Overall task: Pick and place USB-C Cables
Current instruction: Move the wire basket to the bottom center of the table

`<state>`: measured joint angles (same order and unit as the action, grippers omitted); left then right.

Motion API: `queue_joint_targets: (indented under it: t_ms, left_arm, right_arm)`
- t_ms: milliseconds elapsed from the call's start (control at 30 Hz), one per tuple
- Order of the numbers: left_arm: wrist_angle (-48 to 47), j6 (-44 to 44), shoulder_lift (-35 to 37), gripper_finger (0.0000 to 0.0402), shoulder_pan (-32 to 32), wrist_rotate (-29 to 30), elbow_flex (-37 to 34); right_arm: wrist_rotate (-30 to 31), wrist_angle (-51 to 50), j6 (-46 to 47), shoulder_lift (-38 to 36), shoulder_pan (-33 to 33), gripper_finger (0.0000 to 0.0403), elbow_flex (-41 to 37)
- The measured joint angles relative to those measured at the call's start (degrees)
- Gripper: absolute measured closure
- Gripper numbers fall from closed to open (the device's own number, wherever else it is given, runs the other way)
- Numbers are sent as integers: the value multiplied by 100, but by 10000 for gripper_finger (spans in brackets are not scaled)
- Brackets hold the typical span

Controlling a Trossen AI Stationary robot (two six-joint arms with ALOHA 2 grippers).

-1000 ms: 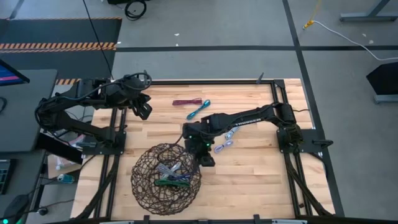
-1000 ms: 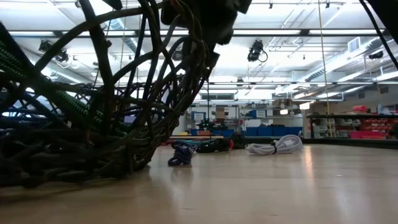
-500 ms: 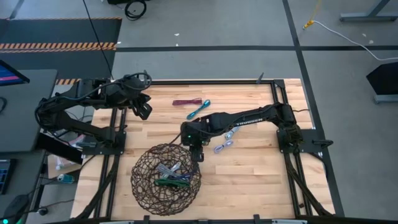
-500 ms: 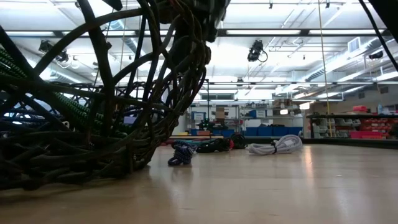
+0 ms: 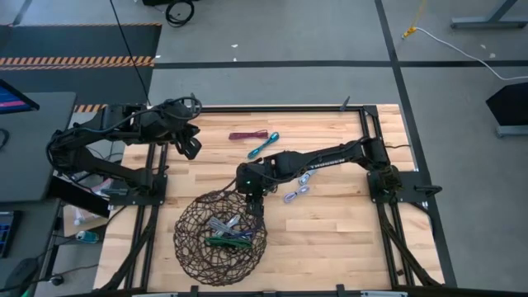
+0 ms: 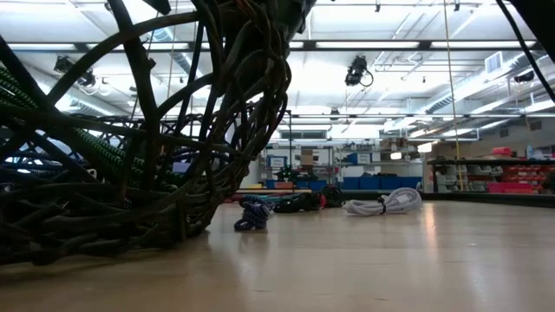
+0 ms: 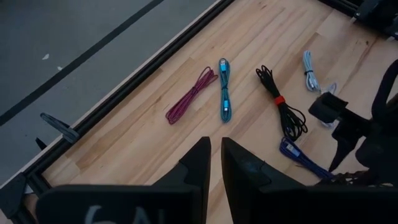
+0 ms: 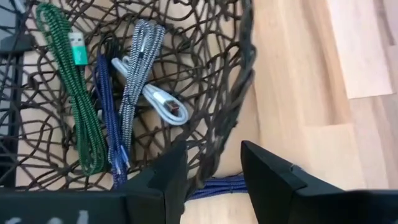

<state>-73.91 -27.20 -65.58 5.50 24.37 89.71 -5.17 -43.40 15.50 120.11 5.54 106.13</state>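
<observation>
Right gripper (image 8: 208,171) still over basket's rim; green cable (image 8: 74,93) lies basketed.

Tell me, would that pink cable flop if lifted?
Probably. The maroon cable lies as a thin, slack, folded loop flat on the wooden table, so it likely droops at both ends. It looks light and unlikely to roll.

I see a smooth, faintly glossy wooden tabletop (image 5: 330,223), a matt dark wire-mesh basket (image 8: 239,93), and braided-cloth cables (image 8: 134,74).
</observation>
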Motion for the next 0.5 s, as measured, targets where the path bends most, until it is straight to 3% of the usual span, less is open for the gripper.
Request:
queue_joint_targets:
  t_ms: [500]
  left_arm:
    - [0,-2,0,356,2,1,0]
  right_arm:
    - [77,200,197,2,-39,200,-394]
